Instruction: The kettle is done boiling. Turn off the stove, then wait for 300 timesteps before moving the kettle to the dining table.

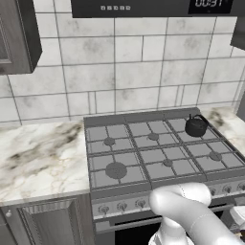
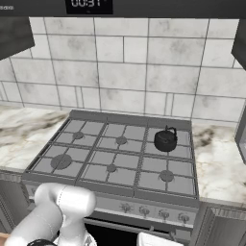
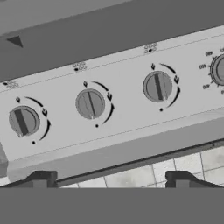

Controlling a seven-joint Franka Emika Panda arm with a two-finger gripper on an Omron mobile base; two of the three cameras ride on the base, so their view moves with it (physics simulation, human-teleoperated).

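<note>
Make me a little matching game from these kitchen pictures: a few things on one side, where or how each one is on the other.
Things:
1. kettle
2. gripper
3. stove knobs
4. marble counter

Places or states:
A. in a row along the front panel
B. on a back corner burner
C. beside the range
D. open, holding nothing

Pairs: 1-B, 2-D, 3-A, 4-C

Both base views look forward and down over the stove (image 1: 158, 153) from behind, left and right; the hand view faces its knobs (image 3: 90, 104) closely.
</note>
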